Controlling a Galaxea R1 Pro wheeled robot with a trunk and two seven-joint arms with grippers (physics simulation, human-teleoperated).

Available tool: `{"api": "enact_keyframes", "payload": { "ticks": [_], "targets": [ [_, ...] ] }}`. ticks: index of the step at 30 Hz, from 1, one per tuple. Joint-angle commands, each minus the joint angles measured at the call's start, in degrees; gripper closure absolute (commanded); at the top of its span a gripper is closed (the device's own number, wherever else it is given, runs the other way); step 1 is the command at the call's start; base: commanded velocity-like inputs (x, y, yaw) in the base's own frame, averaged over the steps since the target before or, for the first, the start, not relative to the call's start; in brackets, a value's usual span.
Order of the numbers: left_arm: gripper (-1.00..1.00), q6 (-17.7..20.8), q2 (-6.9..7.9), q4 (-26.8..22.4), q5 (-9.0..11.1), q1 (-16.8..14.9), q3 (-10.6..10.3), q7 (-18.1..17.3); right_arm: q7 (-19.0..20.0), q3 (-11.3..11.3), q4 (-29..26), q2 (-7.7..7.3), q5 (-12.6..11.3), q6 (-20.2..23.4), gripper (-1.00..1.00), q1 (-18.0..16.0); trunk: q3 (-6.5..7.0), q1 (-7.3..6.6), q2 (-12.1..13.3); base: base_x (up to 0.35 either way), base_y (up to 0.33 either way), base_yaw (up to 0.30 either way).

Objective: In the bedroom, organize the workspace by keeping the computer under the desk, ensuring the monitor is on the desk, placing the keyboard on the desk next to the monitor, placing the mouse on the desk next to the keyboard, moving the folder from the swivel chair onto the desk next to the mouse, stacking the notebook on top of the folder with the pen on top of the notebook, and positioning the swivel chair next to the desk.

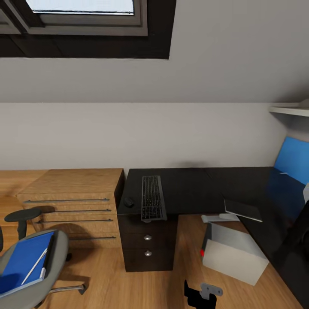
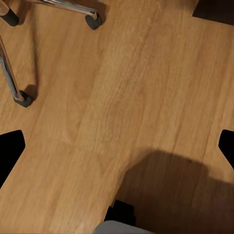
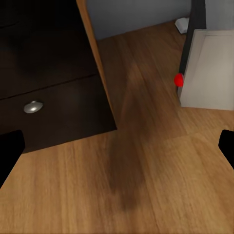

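On the black desk (image 1: 193, 189) lie the keyboard (image 1: 152, 198), the mouse (image 1: 129, 201) left of it, and the dark notebook (image 1: 243, 210) near the inner corner. Beneath the desk stands the pale computer (image 1: 234, 253) (image 3: 209, 73) with its red light. At the lower left, the swivel chair (image 1: 58, 253) carries the blue folder (image 1: 21, 264) with the pen (image 1: 34, 267) on it. My right gripper (image 1: 201, 295) (image 3: 117, 148) hangs open above the floor, facing the drawer unit (image 3: 48, 97). My left gripper (image 2: 117, 146) is open over bare floor near the chair's castors (image 2: 92, 20).
A light oak cabinet (image 1: 73, 206) adjoins the desk's left end. A blue panel (image 1: 294, 159) and a white shelf (image 1: 289, 110) are at the right wall. A black slab (image 1: 302, 236) is cut off at the right edge. The sloped wall holds a skylight (image 1: 86, 13).
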Motion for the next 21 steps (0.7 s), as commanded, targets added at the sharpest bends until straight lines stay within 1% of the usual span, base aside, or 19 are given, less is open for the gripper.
{"api": "enact_keyframes", "payload": {
  "ticks": [1, 5, 12, 21],
  "targets": [
    [-1.0, -0.2, 0.06, 0.0, 0.6, 0.0, -0.5, 0.4, -0.3, 0.5, 0.1, 0.06, -0.2, -0.1, -1.0, 0.0, 0.12, -0.23, 0.4, 0.0, 0.0, 0.057],
    [-1.0, -0.2, 0.04, 0.1, 0.6, 0.0, -0.5, 0.4, -0.3, 0.5, 0.1, 0.16, -0.2, -0.1, -1.0, 0.0, 0.91, -1.11, 2.0, 0.0, 0.0, 0.123],
    [-1.0, -0.2, -0.22, 0.7, 0.5, 0.0, -0.6, 0.4, -0.4, 0.5, 0.1, 0.22, -0.1, -0.1, -1.0, 0.0, 2.44, -2.64, 4.8, 0.0, 0.0, 0.221],
    [-1.0, -0.5, -0.47, 0.7, 0.3, 0.0, -0.5, 0.4, -0.4, 0.6, 0.2, 0.3, 0.1, -0.5, -1.0, 0.0, 2.93, -2.64, 4.8, 0.0, 0.0, 0.22]
  ]
}}
